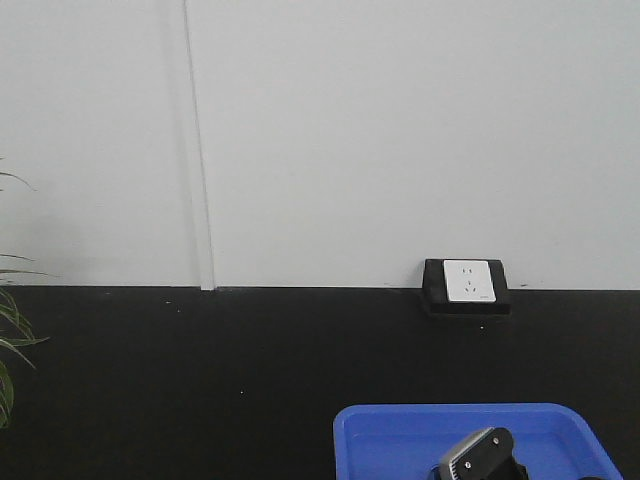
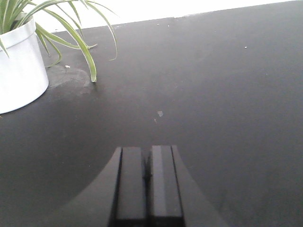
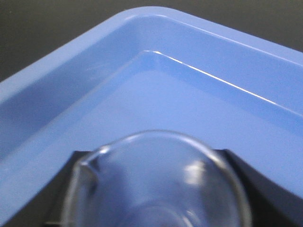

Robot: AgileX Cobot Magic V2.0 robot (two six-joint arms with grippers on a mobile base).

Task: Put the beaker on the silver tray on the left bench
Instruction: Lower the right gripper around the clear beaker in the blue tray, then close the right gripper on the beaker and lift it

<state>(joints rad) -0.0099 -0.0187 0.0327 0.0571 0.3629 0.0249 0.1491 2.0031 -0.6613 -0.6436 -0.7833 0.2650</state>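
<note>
In the right wrist view the clear glass beaker fills the bottom, seen from above its flared rim, with nothing inside. My right gripper is shut on it, one dark finger showing at each side of the glass. It is held over a corner of the bright blue tray. My left gripper is shut with nothing in it, low over the matte black bench. The silver tray is out of view.
A white pot with long green leaves stands at the bench's far left. The front view has the blue tray at the bottom with part of my right arm in it, a wall socket, and the white wall.
</note>
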